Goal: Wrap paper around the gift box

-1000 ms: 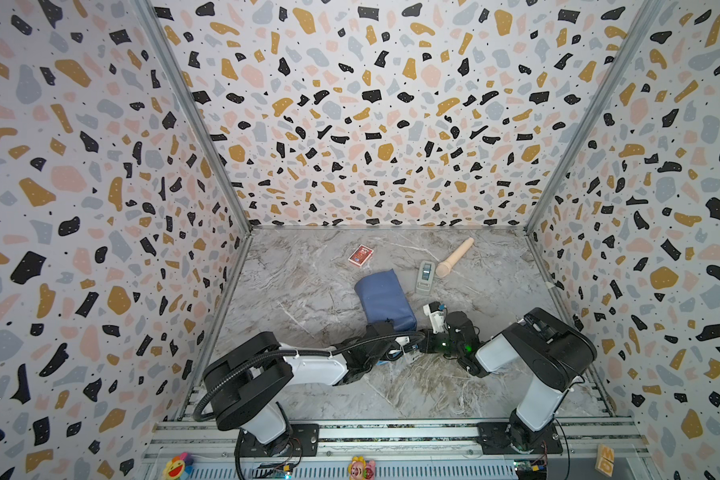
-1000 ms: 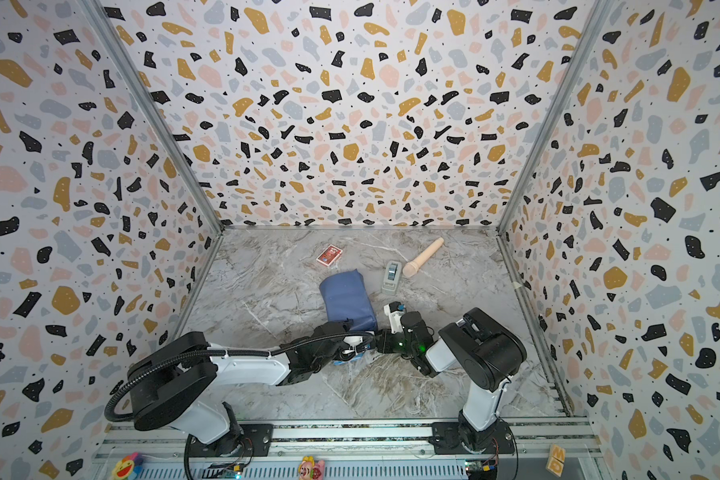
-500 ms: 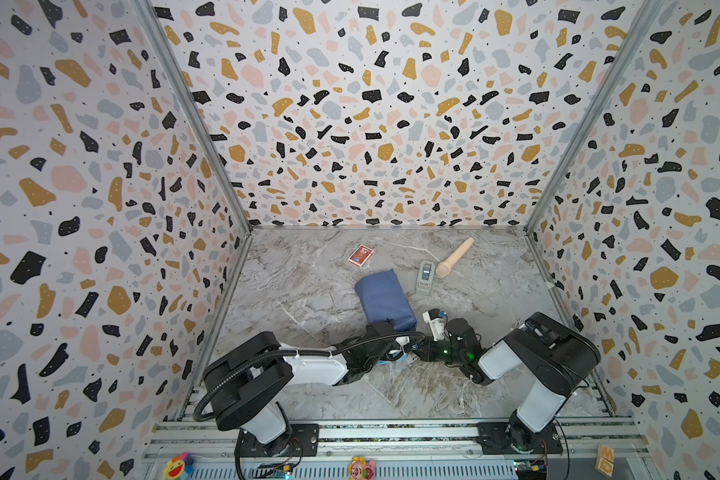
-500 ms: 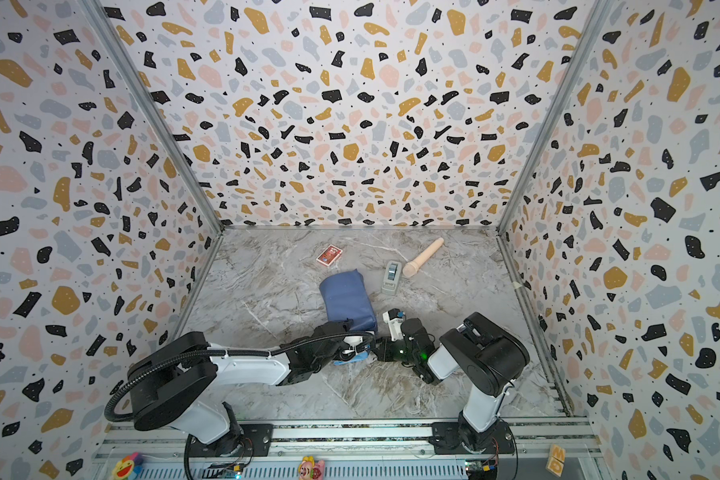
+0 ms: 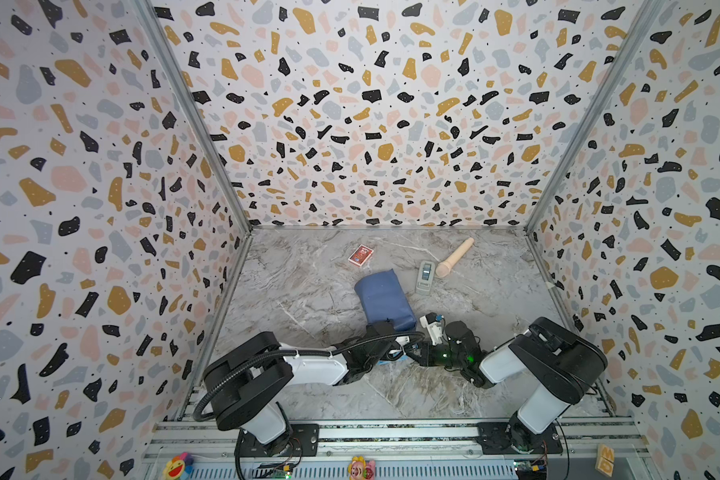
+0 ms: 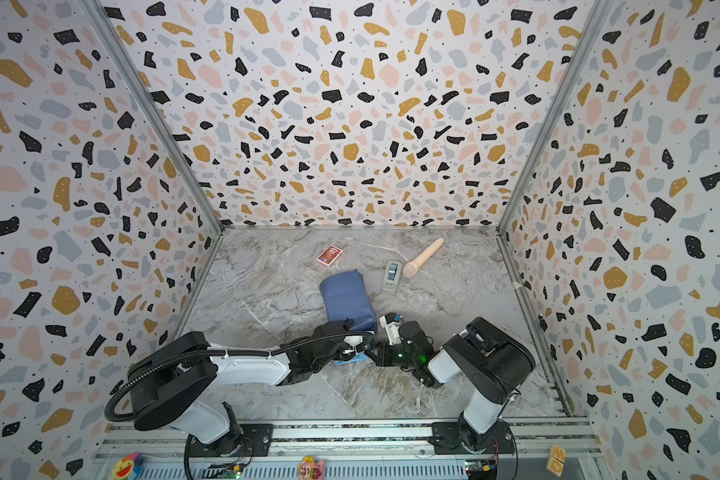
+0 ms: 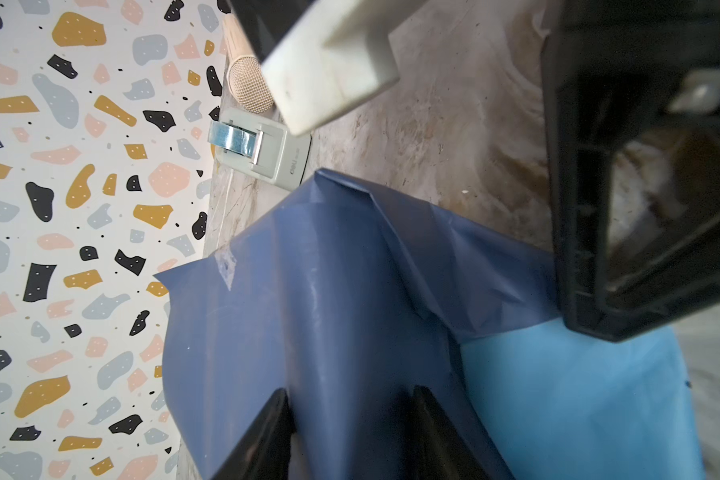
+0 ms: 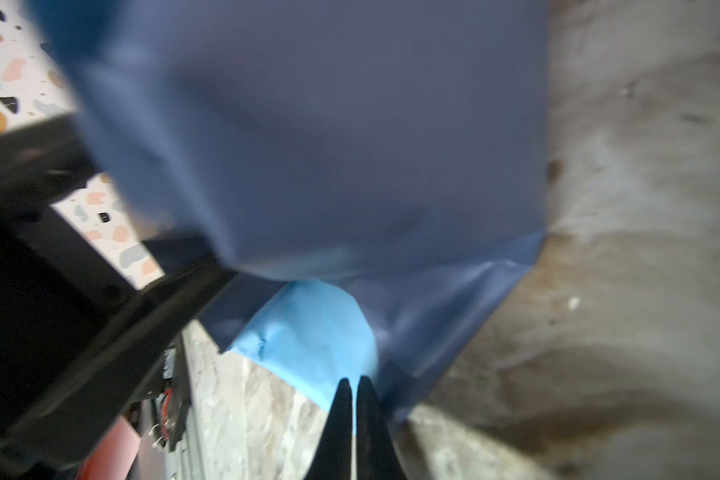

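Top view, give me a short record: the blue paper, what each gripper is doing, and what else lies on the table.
paper: dark blue, folded over the gift box, which is hidden
left gripper: part open around the paper-covered near end
right gripper: shut, tips at the light-blue flap; pinch unclear
farther back: red card pack, tape dispenser, beige microphone
table: grey marble

Grey marbled tabletop (image 5: 308, 291) sits inside terrazzo-patterned walls (image 5: 371, 104) on three sides. Toward the back a red card pack (image 5: 360, 254) lies flat; to its right a grey tape dispenser (image 5: 425, 277) lies just beside the mesh head of a beige microphone (image 5: 454, 257). The front rail (image 5: 391, 434) carries two small colourful toys (image 5: 179, 465) and a wooden block (image 5: 604, 459).
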Controlling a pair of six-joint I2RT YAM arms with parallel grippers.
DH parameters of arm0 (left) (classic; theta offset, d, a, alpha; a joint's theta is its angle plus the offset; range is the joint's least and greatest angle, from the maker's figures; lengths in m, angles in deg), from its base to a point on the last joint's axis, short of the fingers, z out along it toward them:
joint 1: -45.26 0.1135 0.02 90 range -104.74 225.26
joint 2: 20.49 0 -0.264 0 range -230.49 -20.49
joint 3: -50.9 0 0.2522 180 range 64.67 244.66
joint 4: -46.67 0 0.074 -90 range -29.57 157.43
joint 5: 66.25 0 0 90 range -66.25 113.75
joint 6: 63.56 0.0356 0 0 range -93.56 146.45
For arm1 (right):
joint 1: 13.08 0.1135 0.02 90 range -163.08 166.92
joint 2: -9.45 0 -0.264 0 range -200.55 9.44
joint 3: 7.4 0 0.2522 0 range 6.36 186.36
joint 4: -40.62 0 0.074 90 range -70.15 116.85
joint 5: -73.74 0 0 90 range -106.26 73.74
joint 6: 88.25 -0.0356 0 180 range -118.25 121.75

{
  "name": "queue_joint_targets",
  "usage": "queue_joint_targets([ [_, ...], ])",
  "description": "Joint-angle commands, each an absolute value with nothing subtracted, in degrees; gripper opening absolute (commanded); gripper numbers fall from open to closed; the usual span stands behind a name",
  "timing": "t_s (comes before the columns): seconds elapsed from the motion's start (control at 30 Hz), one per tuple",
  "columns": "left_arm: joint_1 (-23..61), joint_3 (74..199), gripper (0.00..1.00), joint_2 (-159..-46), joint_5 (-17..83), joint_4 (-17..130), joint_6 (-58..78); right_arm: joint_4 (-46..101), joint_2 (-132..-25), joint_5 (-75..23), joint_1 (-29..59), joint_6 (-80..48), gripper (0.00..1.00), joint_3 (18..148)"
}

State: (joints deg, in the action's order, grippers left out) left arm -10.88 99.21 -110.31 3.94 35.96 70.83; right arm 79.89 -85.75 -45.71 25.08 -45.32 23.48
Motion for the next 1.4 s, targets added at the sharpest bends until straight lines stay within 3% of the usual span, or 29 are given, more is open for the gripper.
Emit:
queue_joint_targets([
  [0.0, -10.7, 99.1, 0.46, -112.3, 4.6, 41.5, 70.1, 77.8, -81.3, -49.7, 22.6, -44.7, 0.08, 25.0],
  [0.2, -10.6, 99.1, 0.46, -112.1, 4.6, 41.6, 70.0, 74.9, -80.0, -51.4, 19.6, -43.3, 0.08, 26.0],
  [0.93, -10.6, 99.2, 0.46, -112.2, 4.7, 41.9, 70.0, 81.1, -91.4, -50.4, 19.6, -44.5, 0.07, 28.0],
  [1.37, -10.7, 99.3, 0.46, -112.2, 4.7, 42.0, 70.0, 85.6, -95.2, -41.3, 23.7, -48.8, 0.08, 29.1],
])
